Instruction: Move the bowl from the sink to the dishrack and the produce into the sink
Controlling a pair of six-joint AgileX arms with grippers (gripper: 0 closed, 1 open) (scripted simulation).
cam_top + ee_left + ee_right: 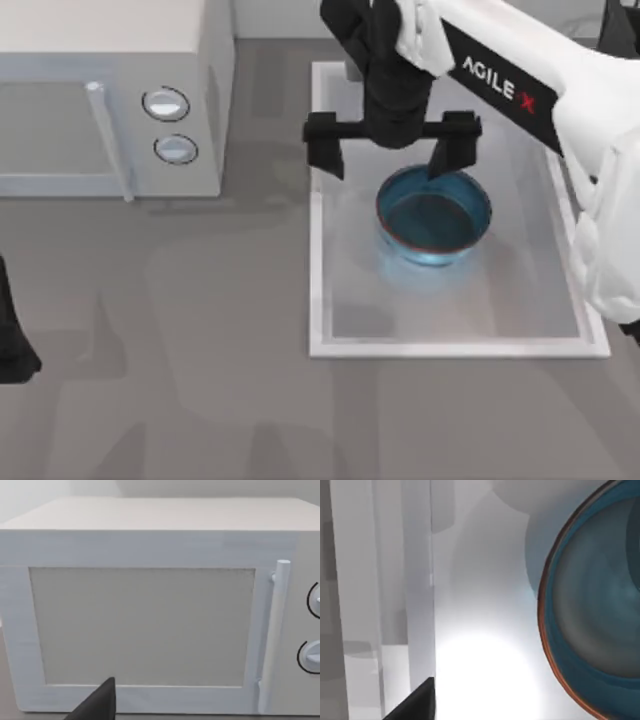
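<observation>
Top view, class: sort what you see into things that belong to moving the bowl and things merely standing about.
Belonging to the job:
- bowl, in the sink
- sink
- right gripper, open, above the bowl's far edge

Standing about:
- microwave, on the table's left
- left gripper, parked at the left edge

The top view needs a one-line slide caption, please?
Right gripper open above the blue bowl in the sink.
</observation>
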